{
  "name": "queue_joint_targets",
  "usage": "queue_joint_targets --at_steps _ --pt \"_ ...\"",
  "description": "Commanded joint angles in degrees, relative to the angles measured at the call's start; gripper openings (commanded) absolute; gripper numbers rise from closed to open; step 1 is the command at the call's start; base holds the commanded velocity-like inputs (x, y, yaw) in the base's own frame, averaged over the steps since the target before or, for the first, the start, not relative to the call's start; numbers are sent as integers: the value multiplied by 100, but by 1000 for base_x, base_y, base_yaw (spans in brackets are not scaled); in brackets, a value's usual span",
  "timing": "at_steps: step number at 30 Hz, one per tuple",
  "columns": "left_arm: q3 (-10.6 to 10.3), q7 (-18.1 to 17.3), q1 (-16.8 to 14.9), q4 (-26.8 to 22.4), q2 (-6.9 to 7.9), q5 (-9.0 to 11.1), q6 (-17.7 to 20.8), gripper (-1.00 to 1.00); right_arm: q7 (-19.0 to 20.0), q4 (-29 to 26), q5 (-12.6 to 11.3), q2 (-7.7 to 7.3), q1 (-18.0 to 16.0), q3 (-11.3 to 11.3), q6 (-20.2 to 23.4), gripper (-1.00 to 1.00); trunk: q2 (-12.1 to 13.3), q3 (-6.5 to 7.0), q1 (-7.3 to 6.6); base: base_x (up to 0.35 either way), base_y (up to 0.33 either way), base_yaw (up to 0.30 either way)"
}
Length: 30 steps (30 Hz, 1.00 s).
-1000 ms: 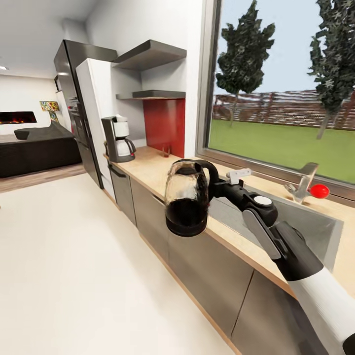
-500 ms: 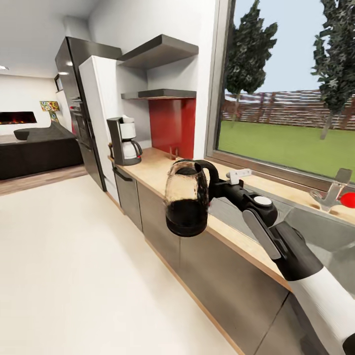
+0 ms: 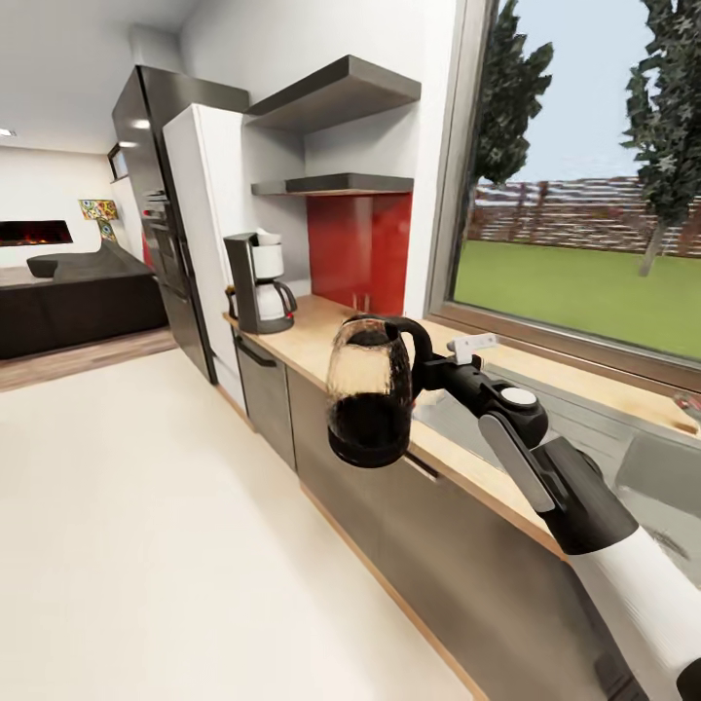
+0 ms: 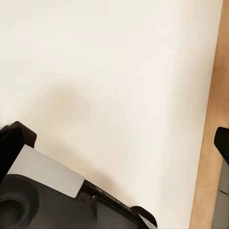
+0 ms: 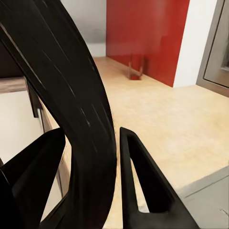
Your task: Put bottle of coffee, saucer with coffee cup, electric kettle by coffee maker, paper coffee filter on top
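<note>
My right gripper point(image 3: 424, 370) is shut on the black handle of the electric kettle point(image 3: 368, 397), a clear glass kettle with a black base, held in the air just off the front edge of the countertop point(image 3: 310, 339). In the right wrist view the kettle handle point(image 5: 81, 105) runs between my right gripper's point(image 5: 90, 139) two black fingers point(image 5: 143, 181). The coffee maker point(image 3: 259, 282), dark grey with a white carafe, stands at the far left end of the worktop. Above it the black kitchen shelf point(image 3: 341, 182) juts from the wall.
A tall steel fridge point(image 3: 170, 224) and white cupboard close the counter's far end. A red backsplash point(image 3: 360, 248) has a small brown object point(image 5: 136, 71) at its foot. The grey sink point(image 3: 662, 467) lies right. Pale floor point(image 4: 119, 86) spreads left, and a big window lines the counter.
The camera has moved along the counter, so the coffee maker and shelves sit further right and nearer, and the tap has slid out at the right. The kettle stays held in the same spot.
</note>
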Motion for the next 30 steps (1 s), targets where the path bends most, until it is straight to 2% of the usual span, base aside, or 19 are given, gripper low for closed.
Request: queue_joint_targets --at_steps 1,9,14,20,30 --pt "46 -23 -4 6 0 -29 3 100 -54 -8 -53 -5 -9 11 13 -100 -4 -6 3 253 261 0" --pt "44 -23 -4 6 -2 -29 3 100 -64 -1 -44 -4 -9 6 13 -100 -4 -6 3 254 261 0" --pt "42 -23 -4 6 -2 -29 3 100 -374 2 -46 2 -9 0 13 -100 -4 -6 3 255 257 0" --pt "42 -23 -4 6 -2 -29 3 100 -507 3 -44 -1 -9 -1 13 -100 -4 -6 3 257 253 0" --pt "38 -23 -4 6 -2 -29 3 100 -542 9 -42 -5 -9 -9 26 -100 -4 -6 3 265 237 0"
